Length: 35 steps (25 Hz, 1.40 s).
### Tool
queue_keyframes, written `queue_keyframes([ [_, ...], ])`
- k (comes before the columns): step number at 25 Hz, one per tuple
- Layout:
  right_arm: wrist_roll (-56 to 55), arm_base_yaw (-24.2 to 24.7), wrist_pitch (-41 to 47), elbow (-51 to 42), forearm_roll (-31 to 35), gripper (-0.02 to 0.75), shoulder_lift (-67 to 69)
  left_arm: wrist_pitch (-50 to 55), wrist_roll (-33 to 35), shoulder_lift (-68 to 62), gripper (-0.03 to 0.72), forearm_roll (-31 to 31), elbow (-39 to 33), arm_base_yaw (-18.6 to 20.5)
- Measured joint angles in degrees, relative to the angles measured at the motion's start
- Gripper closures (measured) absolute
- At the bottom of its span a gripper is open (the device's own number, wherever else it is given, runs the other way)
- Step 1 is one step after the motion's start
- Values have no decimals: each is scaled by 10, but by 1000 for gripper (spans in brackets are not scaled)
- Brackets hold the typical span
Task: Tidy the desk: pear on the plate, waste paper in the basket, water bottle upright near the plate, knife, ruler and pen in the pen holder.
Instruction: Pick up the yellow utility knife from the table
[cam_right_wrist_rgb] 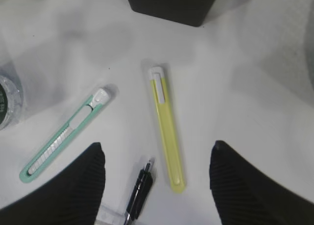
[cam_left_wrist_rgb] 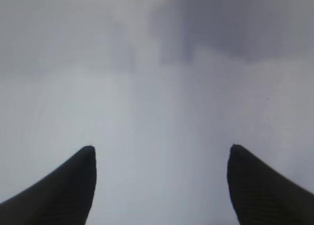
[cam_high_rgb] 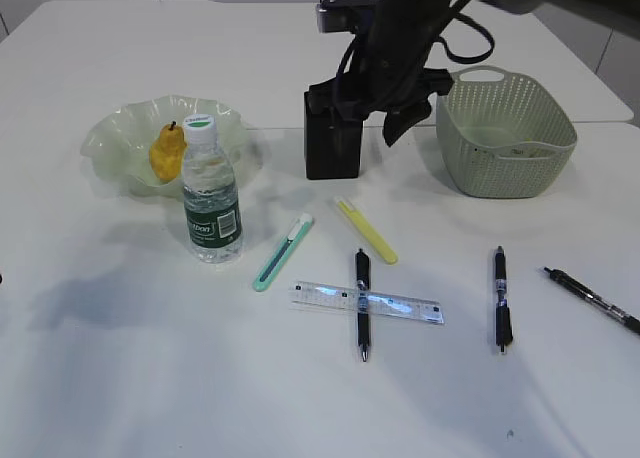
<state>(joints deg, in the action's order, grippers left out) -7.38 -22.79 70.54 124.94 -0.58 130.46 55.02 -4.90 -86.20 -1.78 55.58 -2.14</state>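
The yellow-orange pear (cam_high_rgb: 166, 154) lies on the pale-green ruffled plate (cam_high_rgb: 120, 138). Right beside the plate the water bottle (cam_high_rgb: 212, 196) stands upright. The black pen holder (cam_high_rgb: 333, 143) is at the back centre, with the sage-green basket (cam_high_rgb: 510, 128) to its right. A green knife (cam_high_rgb: 283, 251) and a yellow knife (cam_high_rgb: 366, 230) lie flat. The clear ruler (cam_high_rgb: 366, 302) crosses a black pen (cam_high_rgb: 362, 278). My right gripper (cam_high_rgb: 372, 113) hangs open above the yellow knife (cam_right_wrist_rgb: 168, 126), fingertips (cam_right_wrist_rgb: 95, 158) apart. My left gripper (cam_left_wrist_rgb: 162, 147) is open over bare table. No waste paper is in view.
Two more black pens (cam_high_rgb: 499, 298) (cam_high_rgb: 592, 300) lie on the right of the white table. The right arm's dark body and cables hang over the pen holder (cam_right_wrist_rgb: 171, 4). The right wrist view also shows the green knife (cam_right_wrist_rgb: 66, 136) and the bottle (cam_right_wrist_rgb: 7, 102).
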Motion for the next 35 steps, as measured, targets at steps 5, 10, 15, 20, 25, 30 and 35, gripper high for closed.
queue_keyframes([
  [5,-1,-8,0,45,-2,244,54,-1,0,0,97,-1,0,-1],
  [10,-3,-8,0,54,-14,244,87,-1,0,0,97,-1,0,-1],
  [15,-3,-8,1,56,-20,250,110,-1,0,0,97,-1,0,-1],
  [20,-3,-8,1,56,-20,255,130,-1,0,0,97,-1,0,-1],
  [25,-3,-8,1,56,-22,260,143,-1,0,0,97,-2,0,-1],
  [30,-3,-8,1,56,-22,272,154,-1,0,0,97,-2,0,-1],
  [35,-4,-8,1,56,-22,275,155,-1,0,0,97,-3,0,-1],
])
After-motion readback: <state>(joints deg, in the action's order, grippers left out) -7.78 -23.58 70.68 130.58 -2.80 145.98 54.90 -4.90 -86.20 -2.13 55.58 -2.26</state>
